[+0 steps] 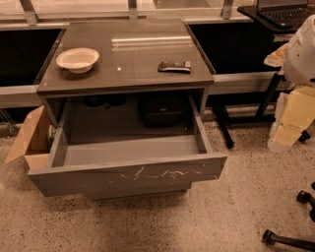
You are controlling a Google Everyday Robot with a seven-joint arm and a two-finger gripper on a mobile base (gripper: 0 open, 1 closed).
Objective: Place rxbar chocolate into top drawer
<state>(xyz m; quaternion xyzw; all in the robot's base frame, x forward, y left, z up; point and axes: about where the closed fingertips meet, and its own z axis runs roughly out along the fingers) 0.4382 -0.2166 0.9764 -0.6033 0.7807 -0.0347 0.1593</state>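
Speckled floor (pixel 206 221) beneath open top drawer (pixel 128 175); rxbar chocolate (pixel 174 66) tops table (pixel 138 54), gripper (pixel 290 125) right.

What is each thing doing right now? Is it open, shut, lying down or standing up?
top drawer: pulled wide open.
rxbar chocolate: lying flat on the tabletop, not in the drawer.
bowl: upright on the tabletop, left side.
cardboard box: beside the drawer, flap open.
laptop: lid open.
hand: open, at the right edge of the picture.
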